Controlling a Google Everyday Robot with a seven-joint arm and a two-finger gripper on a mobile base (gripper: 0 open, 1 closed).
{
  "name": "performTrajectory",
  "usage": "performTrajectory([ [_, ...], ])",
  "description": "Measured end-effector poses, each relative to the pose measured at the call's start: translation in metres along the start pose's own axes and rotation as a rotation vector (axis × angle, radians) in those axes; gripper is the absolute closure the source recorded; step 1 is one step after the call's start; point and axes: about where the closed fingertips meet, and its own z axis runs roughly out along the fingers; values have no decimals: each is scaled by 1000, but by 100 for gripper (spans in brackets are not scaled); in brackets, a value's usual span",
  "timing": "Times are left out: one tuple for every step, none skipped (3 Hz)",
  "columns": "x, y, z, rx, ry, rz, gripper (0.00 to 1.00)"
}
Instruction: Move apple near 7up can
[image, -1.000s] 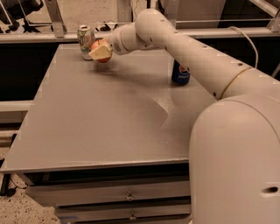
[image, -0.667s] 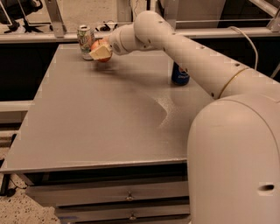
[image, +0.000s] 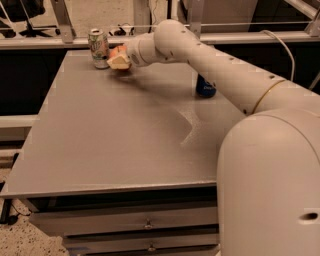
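Note:
The 7up can (image: 99, 48), silver and pale green, stands upright at the far left of the grey table (image: 115, 135). The orange-red apple (image: 115, 52) is just to its right, mostly covered by my gripper (image: 118, 58), which is opening around it low over the table top. Only a sliver of the apple shows above the pale fingers (image: 119, 61). The apple sits a small gap away from the can.
A dark blue Pepsi can (image: 205, 87) stands at the right of the table, partly behind my arm (image: 225, 75). Metal rails run behind the table's far edge. Drawers sit under the front edge.
The gripper has lowered slightly toward the table beside the 7up can and is opening around the apple; otherwise little has moved.

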Motion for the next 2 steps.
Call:
performTrajectory([
  [7, 9, 8, -17, 1, 12, 0],
  [10, 17, 16, -38, 5, 20, 0],
])
